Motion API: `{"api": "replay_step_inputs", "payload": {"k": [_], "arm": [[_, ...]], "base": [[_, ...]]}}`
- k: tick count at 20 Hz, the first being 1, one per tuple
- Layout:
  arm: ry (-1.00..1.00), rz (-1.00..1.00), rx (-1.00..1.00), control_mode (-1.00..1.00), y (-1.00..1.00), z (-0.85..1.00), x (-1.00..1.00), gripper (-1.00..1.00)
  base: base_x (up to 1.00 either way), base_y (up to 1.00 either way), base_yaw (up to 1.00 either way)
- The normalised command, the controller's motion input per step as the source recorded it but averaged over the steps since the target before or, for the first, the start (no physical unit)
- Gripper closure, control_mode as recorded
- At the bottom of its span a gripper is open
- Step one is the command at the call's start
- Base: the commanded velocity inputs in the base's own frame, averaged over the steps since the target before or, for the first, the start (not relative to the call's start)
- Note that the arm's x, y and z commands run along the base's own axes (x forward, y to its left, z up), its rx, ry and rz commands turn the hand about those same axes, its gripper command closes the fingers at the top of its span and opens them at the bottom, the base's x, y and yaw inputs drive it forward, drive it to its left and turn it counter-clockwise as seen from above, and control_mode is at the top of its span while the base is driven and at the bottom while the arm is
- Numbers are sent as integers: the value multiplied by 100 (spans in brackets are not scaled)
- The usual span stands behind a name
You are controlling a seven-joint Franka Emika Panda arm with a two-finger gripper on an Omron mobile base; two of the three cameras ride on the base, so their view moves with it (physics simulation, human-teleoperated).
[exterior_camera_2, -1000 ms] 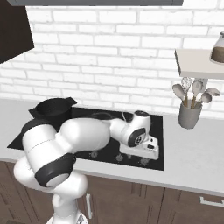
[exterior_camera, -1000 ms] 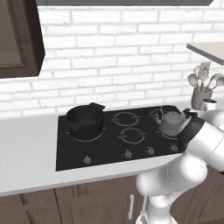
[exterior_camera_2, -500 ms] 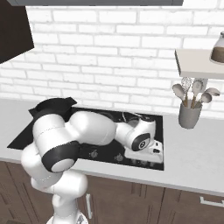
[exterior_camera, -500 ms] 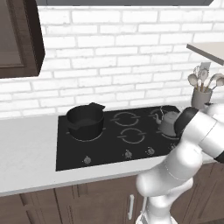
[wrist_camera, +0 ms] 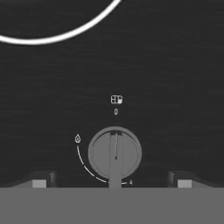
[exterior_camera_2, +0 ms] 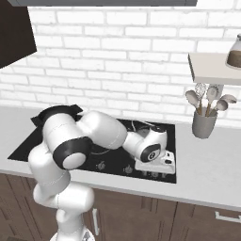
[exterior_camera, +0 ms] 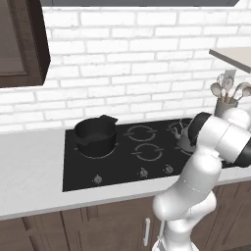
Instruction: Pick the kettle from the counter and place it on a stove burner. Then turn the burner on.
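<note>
The gripper [wrist_camera: 112,183] is held low over the front strip of the black cooktop [exterior_camera: 83,169], and its jaws are opened wide: in the hand view the two dark fingertips [wrist_camera: 39,183] are seen far apart at the bottom corners, with nothing held between them. Between them a round grey knob [wrist_camera: 114,153] is seen, with a raised bar across its middle; whether the fingertips touch it cannot be told. Above the knob a small burner symbol and the mark "0" are printed on the glass, and a thin white arc runs around its left side. In the right base view the hand is seen lowered at the front right part of the cooktop, near the row of small knobs [exterior_camera_2: 128,169].

Further back, the kettle [exterior_camera: 185,137] is found on the right front stove burner [wrist_camera: 52,26], partly hidden by the white arm in the left base view. Two free burners are seen in the middle of the glass, and a black pot [exterior_camera: 95,132] with side handles stands on the left burner. The pale tabletop [exterior_camera: 29,166] runs on both sides of the cooktop. On its right part, near the brick wall, a grey utensil cup [exterior_camera_2: 204,123] with spoons is placed under a shelf [exterior_camera_2: 214,70]
</note>
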Motion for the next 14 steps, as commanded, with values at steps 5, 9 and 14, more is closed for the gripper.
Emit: {"api": "replay_step_inputs", "payload": {"k": [5, 9, 14], "arm": [[0, 0, 0, -100, 0, -4, 27, -100], [0, 0, 0, -100, -11, -22, 5, -100], [0, 0, 0, -100, -20, -41, 0, -100]], "base": [[0, 0, 0], [0, 0, 0], [0, 0, 0]]}}
